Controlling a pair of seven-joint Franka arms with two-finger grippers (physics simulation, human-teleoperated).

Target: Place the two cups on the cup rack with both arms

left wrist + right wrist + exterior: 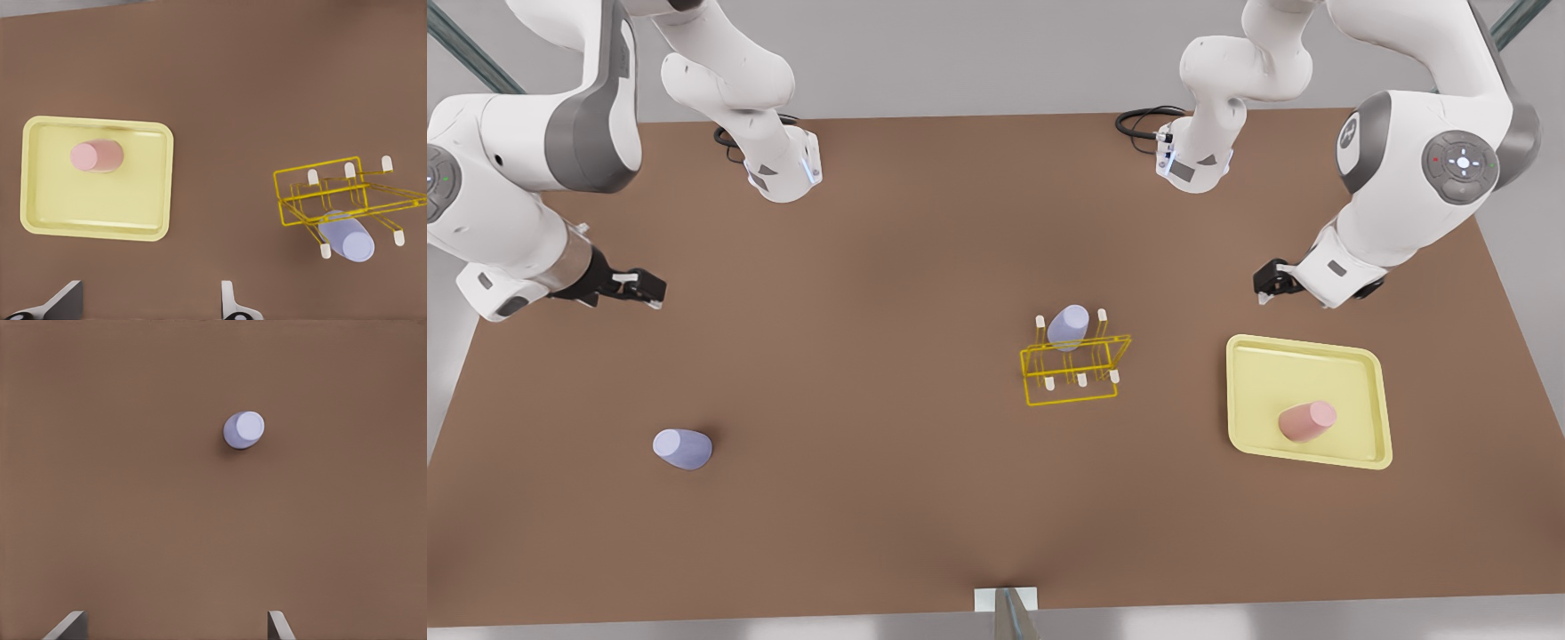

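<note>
Three cups on the brown surface (889,267) and both arms hang back from all of them. The pink cup (1307,420) stands upside down on the tray (1258,373), over on the front view's right. One blue cup (1068,326) sits tilted on a peg of the yellow rack (1072,369), near the middle of the surface. The loose blue cup (682,448) stands alone, base up, on bare surface toward the front view's left, well apart from the rack.

The left end effector (1267,286) hovers just off the tray's far corner on the front view's right; its wrist view looks down on the tray (40,220), the pink cup (96,156), the rack (320,193) and the racked blue cup (345,236), and its two fingers (228,300) are spread wide with nothing between them. The right end effector (651,292) hovers at the front view's left edge, well above and apart from the loose cup (243,429); its fingers (277,625) are parted wide too, holding nothing. Whether the racked cup is fully seated on its peg is hard to say from here, it looks slipped over one
</note>
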